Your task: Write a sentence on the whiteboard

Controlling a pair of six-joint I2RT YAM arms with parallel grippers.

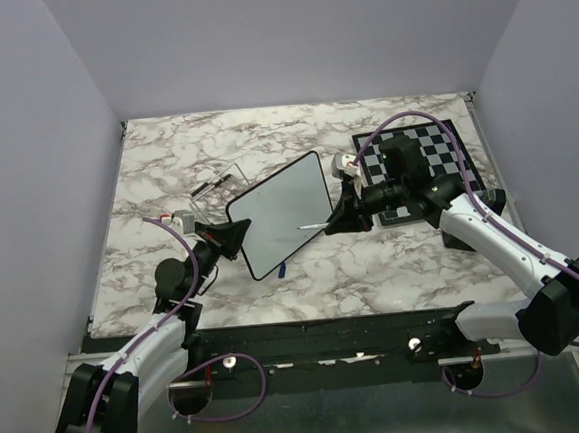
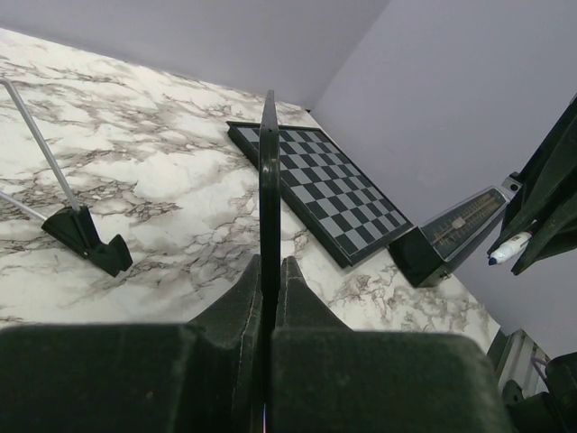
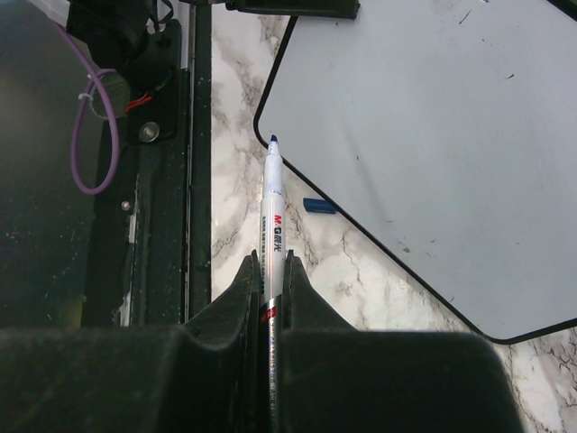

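— Where is the board?
— The small glossy white rectangular whiteboard with rounded corners and a thin black frame (image 1: 279, 212) is at the middle of the grey-veined white marble bench (image 1: 404, 268). It is turned askew and tipped up on its left side. I cannot tell whether its low corner rests on the bench.
— What holds it?
— The left end effector (image 1: 233, 234). Its black fingers (image 2: 230, 307) are pressed onto the board's left edge, which the left wrist view shows edge-on between them. The left arm (image 1: 154, 337) rises from its base at the near left, bends at the elbow and points its wrist rightward at the board.
— And the right side?
— The right arm (image 1: 492, 236) runs from its near-right base up and leftward. It folds by the near corner of the black-and-white checkered chessboard (image 1: 435, 150), and its forearm aims left at the board's face. The right end effector (image 1: 338, 220) pinches a slim white, blue-tipped marker pen (image 3: 273, 203) by the barrel, tip forward.
— Is the tip on the board?
— From above, the tip lies over the lower right part of the face. The right wrist view puts it just beside a rounded corner. I cannot tell whether it touches.
— Anything else nearby?
— A small blue pen cap (image 3: 318, 206) lies on the marble just beside the board's near edge. A thin-framed stand with black feet (image 1: 215, 187) stands behind the board's left corner, apart from it.
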